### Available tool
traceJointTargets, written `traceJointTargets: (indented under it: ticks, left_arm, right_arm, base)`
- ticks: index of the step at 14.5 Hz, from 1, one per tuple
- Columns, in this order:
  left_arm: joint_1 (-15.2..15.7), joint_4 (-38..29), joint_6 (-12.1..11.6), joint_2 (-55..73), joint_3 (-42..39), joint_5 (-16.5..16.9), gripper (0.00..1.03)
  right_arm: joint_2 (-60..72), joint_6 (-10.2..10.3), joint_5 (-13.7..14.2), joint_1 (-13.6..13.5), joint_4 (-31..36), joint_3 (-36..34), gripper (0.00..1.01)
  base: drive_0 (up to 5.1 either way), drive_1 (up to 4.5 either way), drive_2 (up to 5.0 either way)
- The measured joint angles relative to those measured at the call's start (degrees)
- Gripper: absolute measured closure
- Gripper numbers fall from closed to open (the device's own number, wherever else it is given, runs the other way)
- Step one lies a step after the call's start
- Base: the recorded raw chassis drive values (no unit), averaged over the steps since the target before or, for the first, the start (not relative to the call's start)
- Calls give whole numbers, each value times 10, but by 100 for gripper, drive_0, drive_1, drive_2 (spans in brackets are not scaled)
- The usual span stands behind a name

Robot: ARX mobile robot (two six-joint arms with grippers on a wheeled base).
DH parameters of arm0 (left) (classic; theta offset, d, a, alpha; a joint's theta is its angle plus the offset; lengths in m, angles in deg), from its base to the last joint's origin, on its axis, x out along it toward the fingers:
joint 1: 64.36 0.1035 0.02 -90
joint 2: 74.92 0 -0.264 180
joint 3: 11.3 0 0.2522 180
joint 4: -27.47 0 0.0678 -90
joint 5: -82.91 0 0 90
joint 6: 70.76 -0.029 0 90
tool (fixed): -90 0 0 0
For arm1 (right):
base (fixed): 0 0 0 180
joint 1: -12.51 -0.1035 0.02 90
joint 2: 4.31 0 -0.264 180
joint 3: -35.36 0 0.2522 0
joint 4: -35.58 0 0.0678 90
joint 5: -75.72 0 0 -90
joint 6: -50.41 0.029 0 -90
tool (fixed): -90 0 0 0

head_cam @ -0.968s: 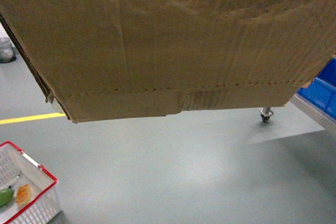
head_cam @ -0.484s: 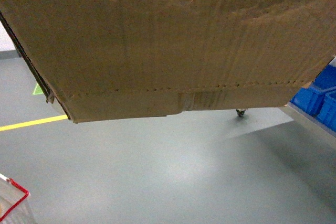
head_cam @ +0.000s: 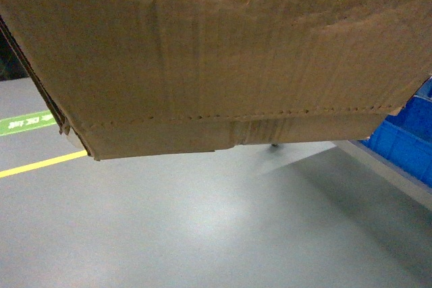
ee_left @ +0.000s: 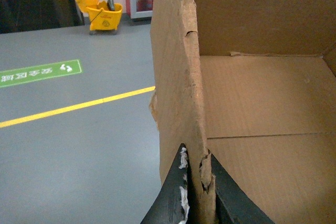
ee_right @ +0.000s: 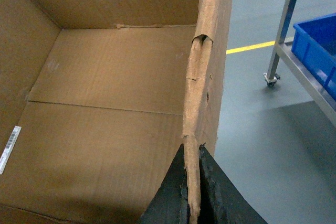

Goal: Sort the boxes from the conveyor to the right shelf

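One box: large brown corrugated cardboard carton, held up off the grey floor, fills top of head view; perforated line + taped seam near lower edge.
Edges: ragged, torn, fluted core showing along both side walls.
Left hand: black fingers clenched on carton's left wall, one inside, one outside; white scuffs on outer finger.
Right hand: clamped on right wall same way.
Inside (wrist views only): bare, creased bottom panel; white barcode label on a wall.
Left wrist: yellow mop bucket, green floor sign, yellow floor line.
Right side: blue plastic crates on steel rack w/ caster.
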Motion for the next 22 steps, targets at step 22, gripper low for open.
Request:
traceJointTargets:
  ticks: [22]
  left_arm:
    - [0, -2, 0, 3, 0, 0, 100]
  right_arm:
    - [4, 0, -1, 0, 2, 0, 99]
  base:
    - [-136, 6, -279]
